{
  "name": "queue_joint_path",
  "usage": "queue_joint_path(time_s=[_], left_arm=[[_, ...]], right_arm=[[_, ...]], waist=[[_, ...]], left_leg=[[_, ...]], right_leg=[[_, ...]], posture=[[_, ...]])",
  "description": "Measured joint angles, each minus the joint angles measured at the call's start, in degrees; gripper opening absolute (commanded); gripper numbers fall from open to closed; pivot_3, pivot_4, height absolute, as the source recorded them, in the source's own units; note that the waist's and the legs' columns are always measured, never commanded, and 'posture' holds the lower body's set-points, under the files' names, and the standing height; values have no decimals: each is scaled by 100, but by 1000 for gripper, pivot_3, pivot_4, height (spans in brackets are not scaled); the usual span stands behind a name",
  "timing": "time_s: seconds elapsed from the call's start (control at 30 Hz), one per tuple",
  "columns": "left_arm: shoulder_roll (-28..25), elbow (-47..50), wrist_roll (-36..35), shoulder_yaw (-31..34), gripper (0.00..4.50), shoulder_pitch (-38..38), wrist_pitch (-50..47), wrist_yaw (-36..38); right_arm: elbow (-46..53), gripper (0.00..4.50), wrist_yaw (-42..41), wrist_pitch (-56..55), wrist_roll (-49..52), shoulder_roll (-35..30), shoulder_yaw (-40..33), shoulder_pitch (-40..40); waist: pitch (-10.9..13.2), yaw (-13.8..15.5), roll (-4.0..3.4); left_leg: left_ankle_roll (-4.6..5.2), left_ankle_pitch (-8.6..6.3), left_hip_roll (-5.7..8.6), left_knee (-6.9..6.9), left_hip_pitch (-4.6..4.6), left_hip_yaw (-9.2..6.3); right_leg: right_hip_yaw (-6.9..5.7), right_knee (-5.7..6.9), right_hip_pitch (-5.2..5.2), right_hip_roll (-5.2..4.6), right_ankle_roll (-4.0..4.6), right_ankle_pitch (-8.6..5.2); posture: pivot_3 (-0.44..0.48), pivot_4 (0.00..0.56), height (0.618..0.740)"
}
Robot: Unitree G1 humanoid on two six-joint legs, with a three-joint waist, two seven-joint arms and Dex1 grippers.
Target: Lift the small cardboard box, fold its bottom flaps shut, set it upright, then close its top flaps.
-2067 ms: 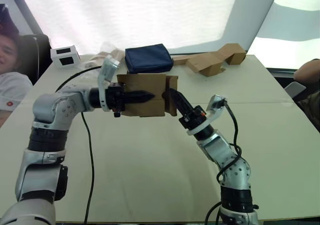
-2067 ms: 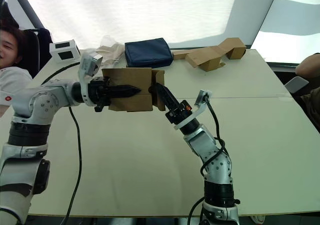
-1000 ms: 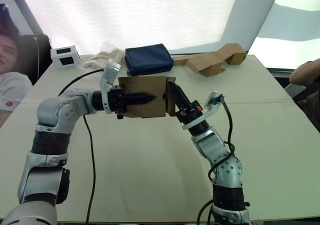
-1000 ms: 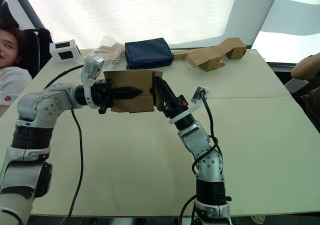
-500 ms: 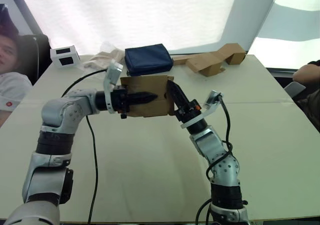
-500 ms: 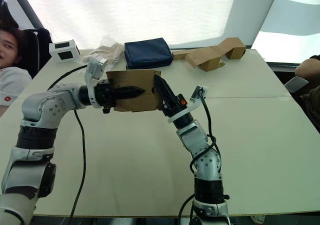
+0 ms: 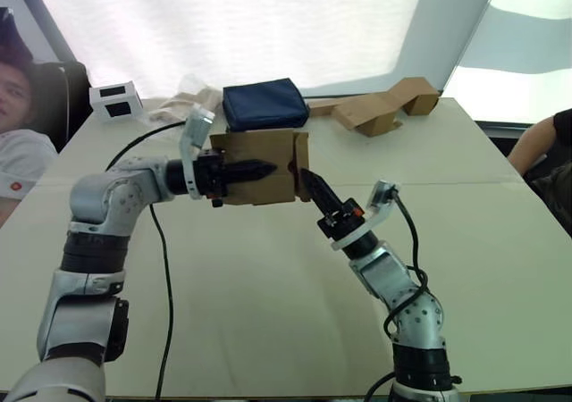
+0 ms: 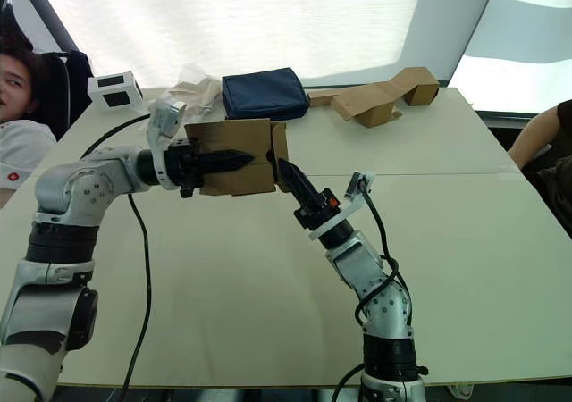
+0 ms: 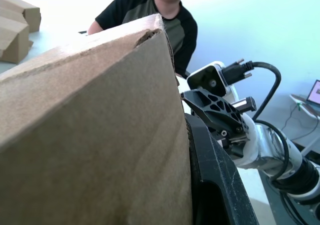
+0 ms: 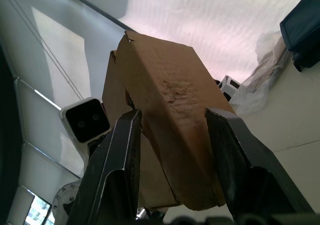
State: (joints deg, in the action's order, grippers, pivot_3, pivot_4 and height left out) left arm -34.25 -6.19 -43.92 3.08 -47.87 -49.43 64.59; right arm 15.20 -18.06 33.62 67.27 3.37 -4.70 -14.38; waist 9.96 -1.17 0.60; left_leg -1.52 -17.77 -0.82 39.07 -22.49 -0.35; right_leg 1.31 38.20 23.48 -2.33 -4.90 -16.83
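Note:
The small cardboard box (image 7: pixel 273 150) hangs on its side above the table, plain brown, with a flap (image 7: pixel 303 154) edge-on at its right end. I cannot tell which end carries the top flaps. My left gripper (image 7: pixel 268 167) is shut on the box from the left, one black finger (image 9: pixel 216 185) lying along the box's wall (image 9: pixel 90 135). My right gripper (image 7: pixel 310 184) sits just below the box's right end, open. In the right wrist view its fingers (image 10: pixel 125 150) stand apart with the box (image 10: pixel 170 90) beyond them, untouched.
On the table (image 7: pixel 268 277) at the back lie a navy pouch (image 7: pixel 265 104), folded brown cardboard pieces (image 7: pixel 384 107), a white box with black panels (image 7: pixel 116 99) and crumpled wrapping (image 7: pixel 183 98). A person (image 7: pixel 18 125) sits at the left; another person's arm (image 7: pixel 536 143) shows at the right.
My right gripper has come down and away from the box's right end, where it was pressed half a second ago. The left gripper still holds the box, shifted slightly left.

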Motion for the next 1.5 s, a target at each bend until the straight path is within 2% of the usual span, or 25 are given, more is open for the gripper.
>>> queue_joint_path(time_s=[0.33, 0.57, 0.93, 1.5], left_arm=[[32, -1, -48, 61, 0, -18, -15, -32], [67, 0, -46, 60, 0, -17, -21, -70], [61, 0, -56, 81, 0, -16, -43, -92], [62, 0, -52, 80, 0, -9, -43, -93]], right_arm=[[60, 2055, -23, 266, 261, -45, 2, 289], [11, 2055, 187, 54, -181, 25, 120, 80], [-130, 2055, 317, -274, -245, 97, 18, -37], [-142, 2055, -38, -182, -473, 76, 181, -46]], waist=[[0, 2, 0], [0, 2, 0], [0, 0, 0], [0, 1, 0]], left_leg=[[0, 0, 1, 0, 0, 0], [0, 0, 1, 0, 0, 0], [0, 0, 1, 0, 0, 0], [0, 0, 1, 0, 0, 0]], right_leg=[[0, 0, -1, -1, 0, 0], [0, 0, 0, -1, 0, 0], [0, 0, 0, -1, 0, 0], [0, 0, 0, -1, 0, 0]], posture=[[0, 150, 740], [0, 150, 740], [0, 150, 740], [0, 150, 740]])
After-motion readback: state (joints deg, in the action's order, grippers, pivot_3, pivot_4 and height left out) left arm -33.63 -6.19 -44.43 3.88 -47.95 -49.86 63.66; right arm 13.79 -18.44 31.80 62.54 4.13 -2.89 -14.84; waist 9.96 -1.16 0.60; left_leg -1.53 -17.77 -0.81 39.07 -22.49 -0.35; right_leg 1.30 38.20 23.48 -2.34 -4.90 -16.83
